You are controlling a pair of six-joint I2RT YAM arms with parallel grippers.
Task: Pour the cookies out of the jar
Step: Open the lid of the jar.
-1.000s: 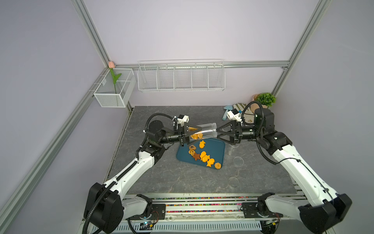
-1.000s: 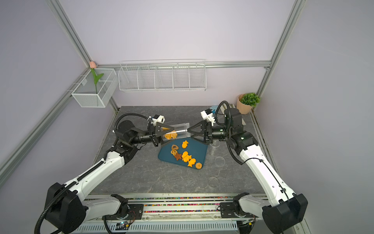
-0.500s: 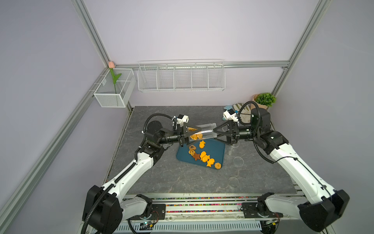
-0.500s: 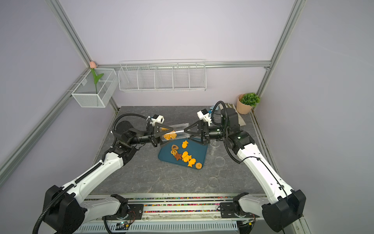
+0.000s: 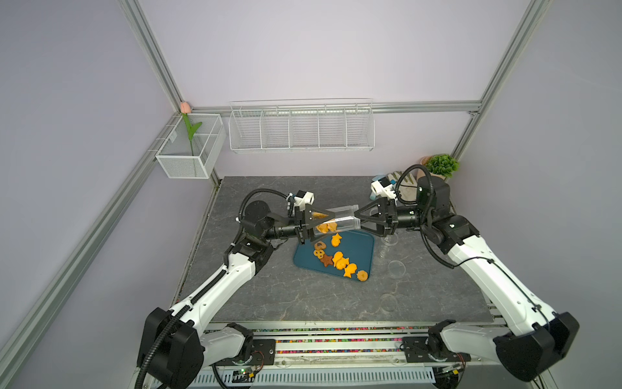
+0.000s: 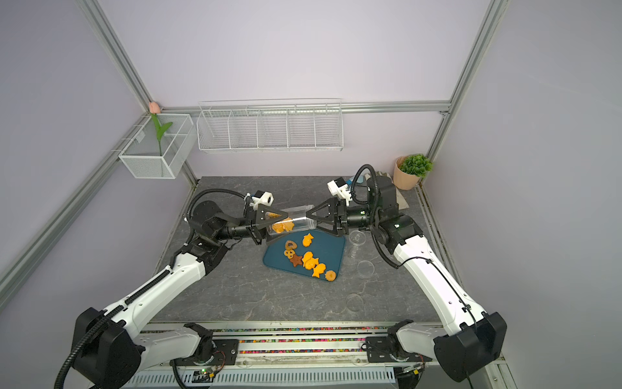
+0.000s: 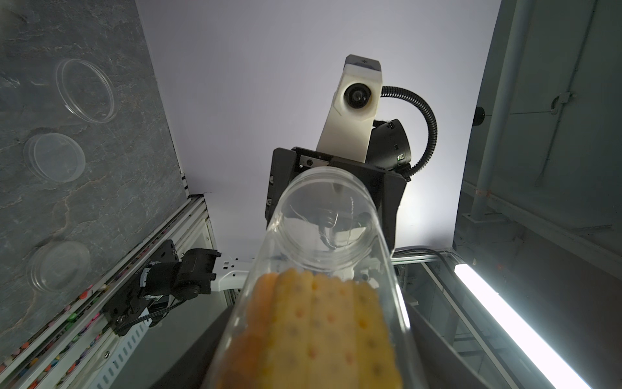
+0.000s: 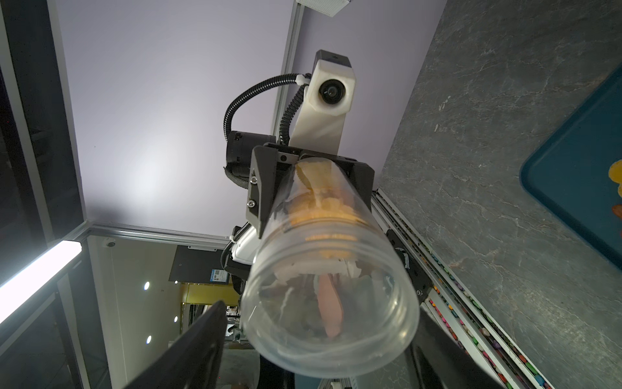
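Your left gripper (image 5: 313, 229) clamps the closed end of the jar (image 5: 338, 220), holding it near level above the far edge of the tray (image 5: 361, 246). Some cookies (image 5: 325, 227) sit inside by those jaws, others lie on the tray. The right gripper (image 5: 358, 222) straddles the mouth, and I cannot tell whether it grips. Tip now and cookies may strike its fingers and bounce past the tray's rim — uneven pulling could twist the jar loose. Clear lids (image 5: 396, 268) crowd the tray's right — bare table lies left and in front.
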